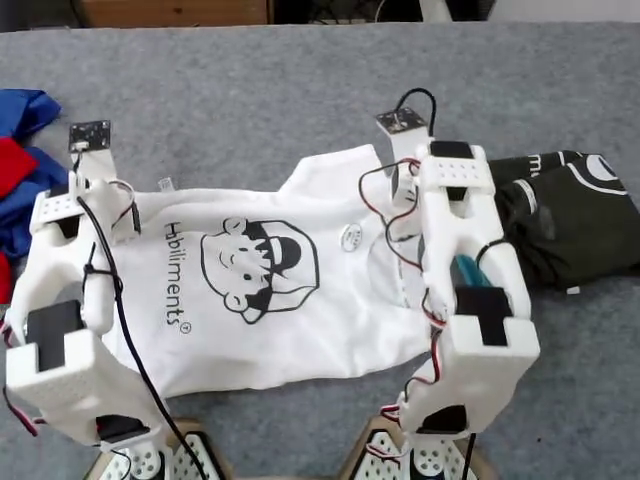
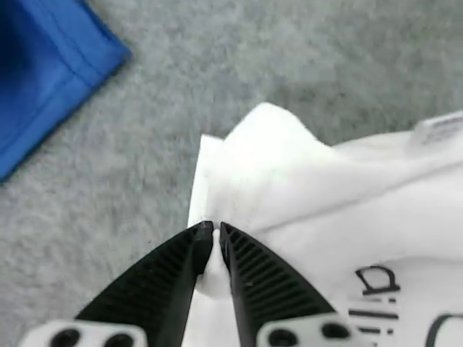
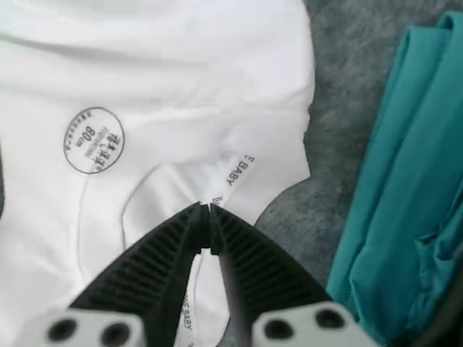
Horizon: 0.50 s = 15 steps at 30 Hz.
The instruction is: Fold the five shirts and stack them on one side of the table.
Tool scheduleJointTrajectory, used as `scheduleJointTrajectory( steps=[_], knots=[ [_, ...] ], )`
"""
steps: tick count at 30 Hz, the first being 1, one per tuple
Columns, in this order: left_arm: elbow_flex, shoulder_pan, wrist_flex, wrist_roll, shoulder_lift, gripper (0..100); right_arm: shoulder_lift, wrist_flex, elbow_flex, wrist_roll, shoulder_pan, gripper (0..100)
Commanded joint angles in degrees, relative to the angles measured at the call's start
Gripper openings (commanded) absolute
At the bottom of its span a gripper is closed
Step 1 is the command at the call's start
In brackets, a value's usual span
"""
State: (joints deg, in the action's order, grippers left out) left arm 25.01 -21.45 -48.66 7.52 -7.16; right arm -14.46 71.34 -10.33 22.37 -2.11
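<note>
A white shirt with a cartoon print lies spread across the grey table, between the two arms. My left gripper is at the shirt's left edge, shut on a fold of the white cloth near a corner. My right gripper is over the shirt's right end, beside the neck label, its fingers pinched together on the white fabric. In the high view the left arm stands at the shirt's left side and the right arm at its right side.
A blue shirt and a red one lie bunched at the table's left edge. A dark shirt lies folded at the right. Teal cloth lies just beside the right gripper. Bare grey table runs along the far side.
</note>
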Motion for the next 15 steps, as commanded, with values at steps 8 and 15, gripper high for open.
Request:
scheduleJointTrajectory(
  steps=[8,15],
  knots=[
    [11.6,-0.4,-0.4,0.7,18.0,22,8.7,2.5,-0.5,3.7,-0.7,1.6],
    [12.0,-4.0,-3.3,-0.4,29.4,23,8.7,2.9,2.9,3.3,-1.2,1.6]
  ],
)
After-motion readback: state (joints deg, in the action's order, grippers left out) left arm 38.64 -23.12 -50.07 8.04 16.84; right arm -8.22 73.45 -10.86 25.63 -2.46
